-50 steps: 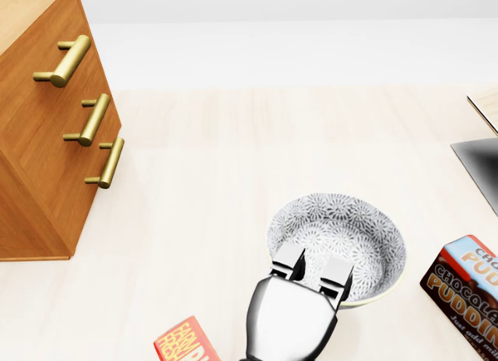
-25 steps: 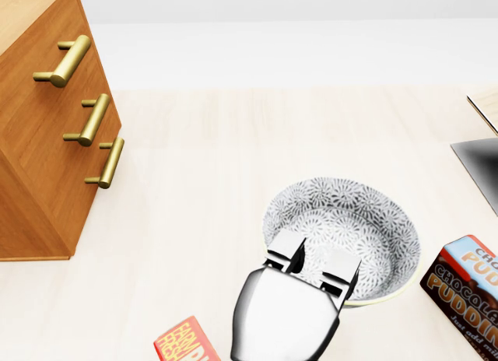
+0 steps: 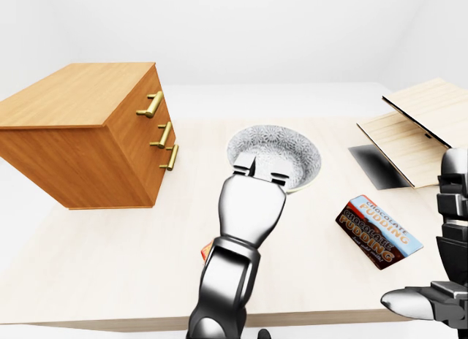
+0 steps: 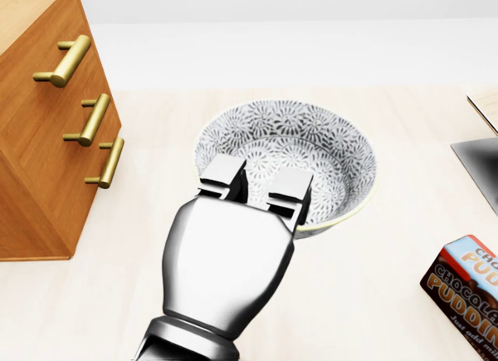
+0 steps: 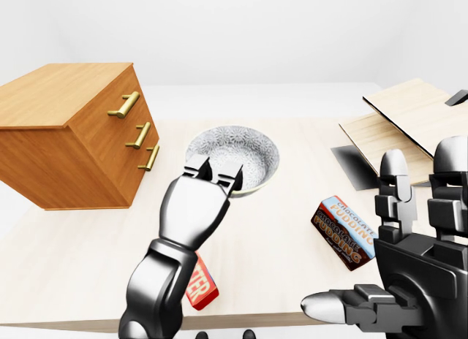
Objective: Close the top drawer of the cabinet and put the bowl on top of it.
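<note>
**Risk.** My left hand [image 4: 226, 268] holds the bowl [image 4: 311, 151] by its near rim only. The far side could sag, and the bowl could slip or tip on the way to the cabinet [image 3: 80, 127]. A low carry could also knock the bowl against the cabinet's top edge or its brass handles.

**Nearest.** At the right of the right-eye view, my right hand [image 5: 417, 244] is spread with its fingers upright and holds nothing. A red box [image 5: 199, 284] lies on the surface [image 3: 110, 251] beside my left forearm.

**Left hand.** Two fingers [image 4: 226, 178] hook side by side over the near rim, with their tips inside the bowl. The thumb is hidden beneath, so the pinch on the rim is my judgement.

**Bowl.** It is patterned, upright and empty, and sits to the right of the cabinet, near its handles. I cannot tell whether it rests on the surface or hangs clear of it.

**Farthest.** All three drawer fronts sit flush, so the top drawer [image 4: 64, 61] appears closed.
</note>
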Robot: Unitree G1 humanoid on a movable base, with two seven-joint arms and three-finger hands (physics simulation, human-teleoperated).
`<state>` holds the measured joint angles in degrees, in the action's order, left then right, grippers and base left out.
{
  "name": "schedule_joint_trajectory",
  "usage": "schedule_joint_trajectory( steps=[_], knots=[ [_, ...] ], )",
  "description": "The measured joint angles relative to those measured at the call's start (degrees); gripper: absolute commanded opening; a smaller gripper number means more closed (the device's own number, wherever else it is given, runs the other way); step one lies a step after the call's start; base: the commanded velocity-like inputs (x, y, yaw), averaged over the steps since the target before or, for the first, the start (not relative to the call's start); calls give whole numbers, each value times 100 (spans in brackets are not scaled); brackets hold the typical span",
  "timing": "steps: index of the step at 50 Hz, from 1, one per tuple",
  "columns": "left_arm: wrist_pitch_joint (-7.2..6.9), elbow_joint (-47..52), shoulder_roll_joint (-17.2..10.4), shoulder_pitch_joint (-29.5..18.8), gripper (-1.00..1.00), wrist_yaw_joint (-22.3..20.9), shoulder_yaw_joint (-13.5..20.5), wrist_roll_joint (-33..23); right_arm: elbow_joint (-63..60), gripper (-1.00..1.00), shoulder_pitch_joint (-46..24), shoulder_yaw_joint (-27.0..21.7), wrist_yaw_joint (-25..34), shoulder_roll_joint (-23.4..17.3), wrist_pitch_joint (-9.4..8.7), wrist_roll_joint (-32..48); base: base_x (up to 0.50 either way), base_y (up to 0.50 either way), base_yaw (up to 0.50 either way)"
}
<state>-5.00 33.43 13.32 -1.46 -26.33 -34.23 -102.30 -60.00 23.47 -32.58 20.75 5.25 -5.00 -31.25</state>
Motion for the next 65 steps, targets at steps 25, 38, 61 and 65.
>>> schedule_joint_trajectory(
  steps=[25,38,61,65],
  knots=[
    [0,1202,615,-1754,-100,-1367,1472,-473,0,100,29,219,48,77,0,242,0,0,0],
    [0,1430,381,-2924,-100,-1367,2276,-487,0,100,61,338,122,158,0,397,0,0,0],
    [0,863,-1208,-4399,-100,-1367,3469,317,0,100,157,504,153,196,0,528,0,0,0],
    [1,688,-1480,-4469,-100,-1367,3605,551,0,100,152,522,170,215,0,563,0,0,0]
  ],
)
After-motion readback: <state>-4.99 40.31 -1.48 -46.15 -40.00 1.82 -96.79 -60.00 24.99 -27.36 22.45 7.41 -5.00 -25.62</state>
